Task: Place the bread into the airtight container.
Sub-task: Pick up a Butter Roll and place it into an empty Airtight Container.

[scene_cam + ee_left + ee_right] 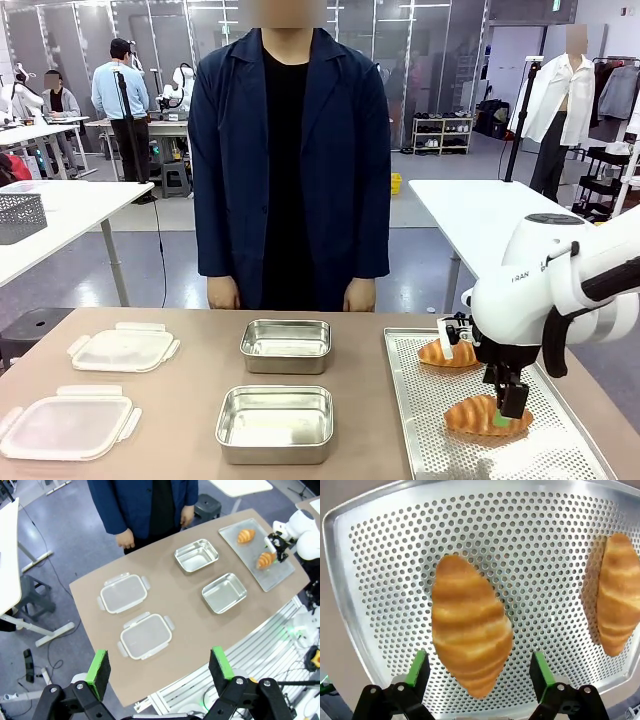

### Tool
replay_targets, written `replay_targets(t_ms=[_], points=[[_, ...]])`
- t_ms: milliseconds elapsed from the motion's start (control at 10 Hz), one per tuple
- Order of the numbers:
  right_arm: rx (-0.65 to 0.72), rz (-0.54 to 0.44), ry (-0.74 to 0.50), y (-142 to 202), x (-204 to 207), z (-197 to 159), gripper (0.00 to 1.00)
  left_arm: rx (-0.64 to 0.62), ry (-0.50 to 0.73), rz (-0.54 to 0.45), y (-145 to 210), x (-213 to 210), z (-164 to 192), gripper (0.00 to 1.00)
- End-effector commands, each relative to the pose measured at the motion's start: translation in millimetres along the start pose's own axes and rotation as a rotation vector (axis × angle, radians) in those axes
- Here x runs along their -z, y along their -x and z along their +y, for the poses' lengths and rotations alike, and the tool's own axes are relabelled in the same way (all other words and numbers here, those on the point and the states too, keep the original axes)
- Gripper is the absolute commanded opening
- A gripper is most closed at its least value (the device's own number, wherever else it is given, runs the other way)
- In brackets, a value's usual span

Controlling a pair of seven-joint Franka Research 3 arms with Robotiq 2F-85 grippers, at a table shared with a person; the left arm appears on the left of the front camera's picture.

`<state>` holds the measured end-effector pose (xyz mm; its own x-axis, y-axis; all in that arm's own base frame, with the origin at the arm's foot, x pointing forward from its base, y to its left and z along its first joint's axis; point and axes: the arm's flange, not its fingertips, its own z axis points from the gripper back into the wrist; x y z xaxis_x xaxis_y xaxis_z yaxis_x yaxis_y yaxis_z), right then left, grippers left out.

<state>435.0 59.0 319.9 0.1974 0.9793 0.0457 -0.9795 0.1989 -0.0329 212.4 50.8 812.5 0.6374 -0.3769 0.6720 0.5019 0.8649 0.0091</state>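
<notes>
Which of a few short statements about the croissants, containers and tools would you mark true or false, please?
1. The near croissant and the far croissant both lie on the perforated tray. True.
2. The right tool is shut on the near croissant. False: it is open, with a finger on either side of that croissant.
3. The near container and the far container are empty. True.
4. The near lid and the far lid are fitted on the containers. False: they lie on the table, to the robot's left of the containers.
5. The left tool is open. True.
</notes>
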Motion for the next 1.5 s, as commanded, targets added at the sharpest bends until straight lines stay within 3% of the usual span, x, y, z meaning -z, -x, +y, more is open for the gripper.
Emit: replay_targets(t_ms=[0, 400, 500, 1000, 1400], points=[[-0.010, -0.021, 0.003, -1.8, 10.9, -6.1, 1.00, 0.010, -0.004, 0.005, -0.2, -0.2, -0.8, 1.00], [0.020, -0.020, -0.050, -4.5, 27.9, -10.2, 1.00, 0.010, -0.004, 0.005, -0.2, -0.2, -0.8, 1.00], [0.016, -0.009, -0.064, -5.0, 31.1, -11.0, 0.94, 0.010, -0.004, 0.005, -0.2, -0.2, -0.8, 1.00], [0.017, 0.022, -0.100, -6.3, 27.1, -9.8, 0.46, 0.010, -0.004, 0.005, -0.2, -0.2, -0.8, 1.00], [0.047, 0.021, -0.087, -26.8, -31.6, 5.6, 0.46, 0.010, -0.004, 0.005, -0.2, -0.2, -0.8, 1.00]])
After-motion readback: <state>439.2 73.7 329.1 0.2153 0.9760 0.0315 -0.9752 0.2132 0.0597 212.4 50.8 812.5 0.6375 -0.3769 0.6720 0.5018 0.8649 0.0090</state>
